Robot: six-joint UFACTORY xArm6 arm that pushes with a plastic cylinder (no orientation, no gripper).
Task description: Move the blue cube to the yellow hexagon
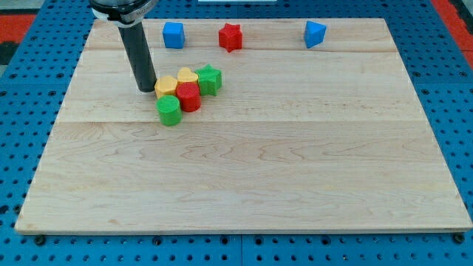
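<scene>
Block count: eight in all. Blue, two: a blue cube (173, 35) near the board's top edge, and a second blue block (315, 34) of angular shape far along the same edge, at 3 o'clock from the cube. Red, two: a red star (230, 37) between the two blues, and a red block (188, 97) in the cluster, shape unclear. Yellow, two: the yellow hexagon (166, 86) and a yellow block (187, 76) touching it at its 2 o'clock. Green, two: a green star (209, 80) at the cluster's 3 o'clock end, and a green round block (169, 110) at its 6 o'clock end.

The five clustered blocks sit packed together, touching. The blue cube lies well apart from the cluster, at 12 o'clock from the yellow hexagon.

My tip (145, 89) is a bare rod, holding nothing; it stands on the board just beside the yellow hexagon, at its 9 o'clock. Contact cannot be told.

Surface: a pale wooden board (259, 170) of joined planks. It rests on a blue perforated base (22, 96). Red patches show at the view's top corners.
</scene>
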